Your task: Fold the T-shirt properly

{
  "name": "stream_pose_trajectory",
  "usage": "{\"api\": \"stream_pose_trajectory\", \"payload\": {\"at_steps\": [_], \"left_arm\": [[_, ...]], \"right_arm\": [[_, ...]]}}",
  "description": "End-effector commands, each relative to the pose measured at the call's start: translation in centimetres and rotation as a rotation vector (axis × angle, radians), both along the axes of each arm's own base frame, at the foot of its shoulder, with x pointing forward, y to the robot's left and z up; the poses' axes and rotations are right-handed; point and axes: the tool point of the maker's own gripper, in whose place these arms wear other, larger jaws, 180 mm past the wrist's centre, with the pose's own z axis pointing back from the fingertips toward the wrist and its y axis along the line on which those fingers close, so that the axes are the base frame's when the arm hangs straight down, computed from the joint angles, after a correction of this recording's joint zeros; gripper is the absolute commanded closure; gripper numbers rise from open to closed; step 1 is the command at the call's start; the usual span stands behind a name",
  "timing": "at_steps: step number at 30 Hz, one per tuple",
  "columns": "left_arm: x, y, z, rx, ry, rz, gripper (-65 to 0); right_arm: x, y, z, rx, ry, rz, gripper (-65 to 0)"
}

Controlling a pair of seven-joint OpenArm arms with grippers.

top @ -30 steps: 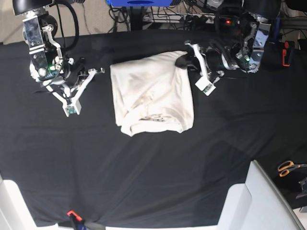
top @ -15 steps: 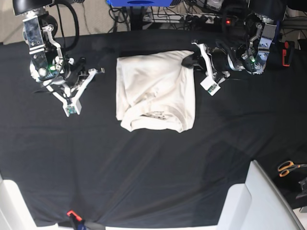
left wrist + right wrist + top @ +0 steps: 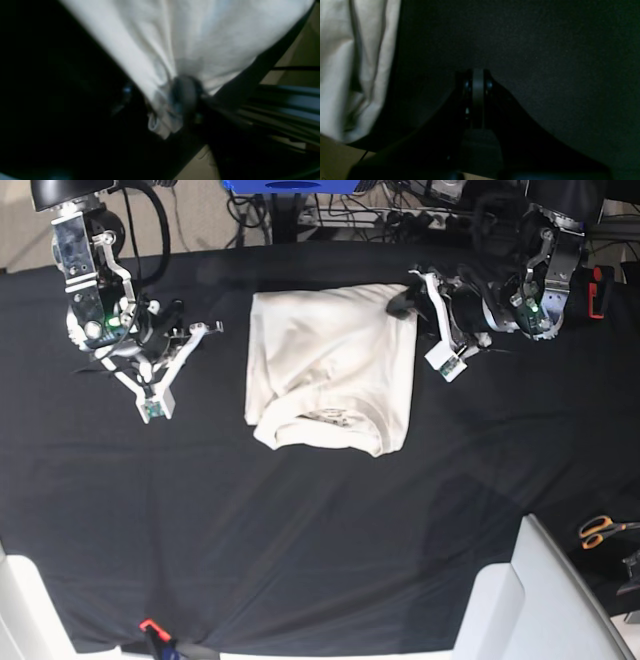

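Roughly folded, the T-shirt [image 3: 330,380] lies mid-counter [image 3: 300,530], slightly toward 12 o'clock. Risk: the left gripper [image 3: 405,302] sits at the shirt's 1–2 o'clock corner, with cloth bunched around one finger [image 3: 185,97] in the wrist view; if it pulls away snagged, the fold drags open. Its fingers are parted and opening, not pinching cloth. That arm reaches in low from 3 o'clock. The right gripper [image 3: 474,82] is closed on nothing, parked over bare counter at the shirt's 9 o'clock, well apart.
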Motion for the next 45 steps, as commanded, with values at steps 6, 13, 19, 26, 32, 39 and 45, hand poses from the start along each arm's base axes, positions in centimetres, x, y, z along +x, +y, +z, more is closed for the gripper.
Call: {"api": "stream_pose_trajectory", "payload": {"at_steps": [6,13,19,26,32,39,45], "left_arm": [[1.2,2.1,1.6,0.054,-0.056,-0.009,-51.3],[4.9,6.1,7.4,0.112,-0.235,0.137,-50.8],[5.8,-0.1,10.5,0.044,-0.309,0.107,-9.4],[2.2,-5.7,6.3,0.091,-0.214,-0.002,0.0],[-1.1,-4.2,4.0,0.221,-0.207,-0.053,0.0],[-2.0,-1.4,1.7,0.299,-0.146,-0.073,0.0],[-1.9,-0.5,0.1,0.312,-0.097,-0.051,0.0]], "right_arm": [[1.3,-0.1,1.0,0.0,-0.046,0.004,-0.2],[1.8,1.1,1.4,0.006,-0.062,0.042,-0.2],[2.6,5.7,2.5,0.025,-0.101,0.196,-0.2],[4.0,8.0,3.9,0.033,-0.149,0.268,-0.2],[6.1,8.2,5.3,0.029,-0.197,0.271,-0.2],[6.5,10.6,6.1,0.032,-0.223,0.366,-0.2],[5.4,12.8,6.0,0.049,-0.215,0.425,-0.2]]}}
